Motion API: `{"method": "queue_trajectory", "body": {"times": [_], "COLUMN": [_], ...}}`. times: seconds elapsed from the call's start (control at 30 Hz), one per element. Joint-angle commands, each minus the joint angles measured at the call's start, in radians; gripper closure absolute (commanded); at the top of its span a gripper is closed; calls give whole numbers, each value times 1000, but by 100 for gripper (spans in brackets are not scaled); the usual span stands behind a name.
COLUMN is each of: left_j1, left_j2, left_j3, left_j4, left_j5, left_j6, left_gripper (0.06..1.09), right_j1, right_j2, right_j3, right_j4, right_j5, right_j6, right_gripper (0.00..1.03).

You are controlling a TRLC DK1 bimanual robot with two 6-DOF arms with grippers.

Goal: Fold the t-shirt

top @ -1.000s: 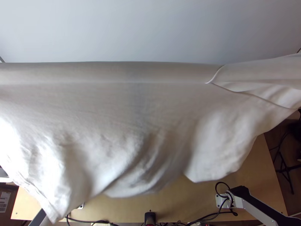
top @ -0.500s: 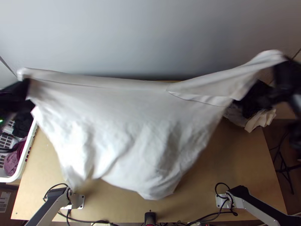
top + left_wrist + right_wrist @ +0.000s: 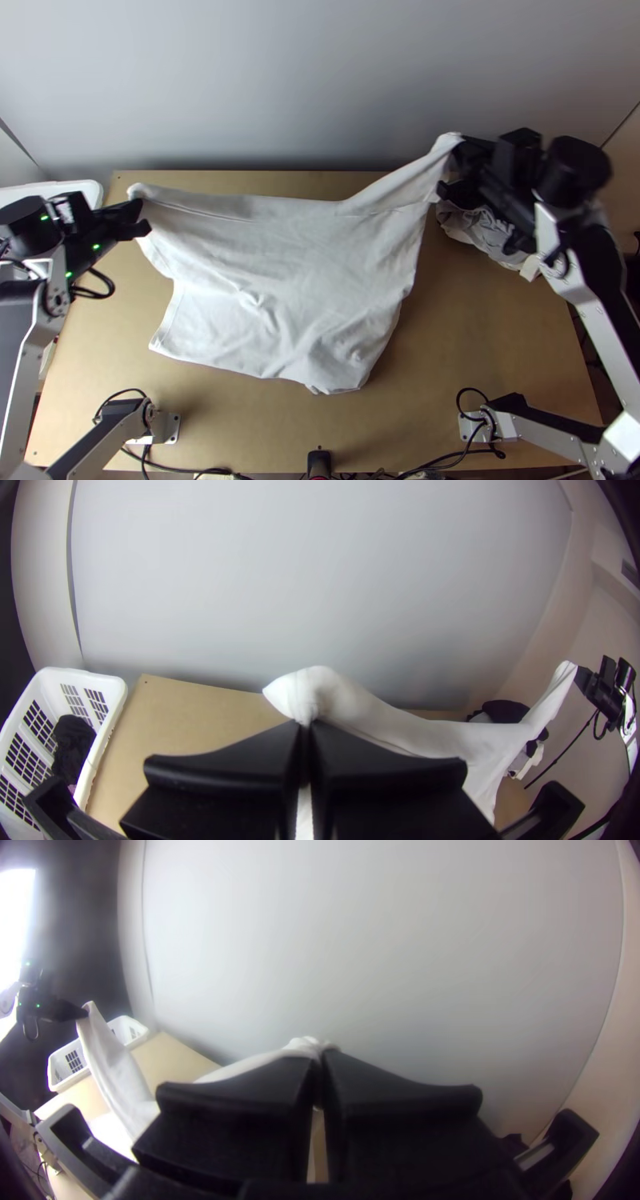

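Left gripper [image 3: 307, 727] and right gripper [image 3: 321, 1056] pinch the shirt [image 3: 288, 264] by its far ends, stretched over the table [image 3: 496, 344]
Likely still unfolded, being spread; next, lower both ends evenly, then fold

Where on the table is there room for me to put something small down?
Bare wood shows on the table between the t-shirt and the right arm's base, and in a strip between the shirt's near edge and both bases. It's crowded at the far right, with heaped cloth, and along the near edge, where cables run.
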Motion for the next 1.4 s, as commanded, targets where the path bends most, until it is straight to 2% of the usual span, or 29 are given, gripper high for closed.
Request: {"method": "queue_trajectory", "body": {"times": [0.0,0.17,0.4,0.7,1.13,1.37], "left_j1": [-1,33,67,53,35,30], "left_j2": [188,408,684,980,1270,1334], "left_j3": [-51,57,241,443,700,732], "left_j4": [166,257,343,361,361,447], "left_j5": [-1,34,37,31,-36,-67], "left_j6": [67,115,115,162,250,270], "left_gripper": [105,105,105,105,105,105], "right_j1": [-16,-23,-28,-63,-60,-37], "right_j2": [176,336,563,840,1106,1170], "right_j3": [-6,126,339,543,824,842], "right_j4": [86,87,58,59,64,113], "right_j5": [20,45,52,65,104,135], "right_j6": [33,25,-3,0,-1,-20], "right_gripper": [100,100,100,100,100,100]}}
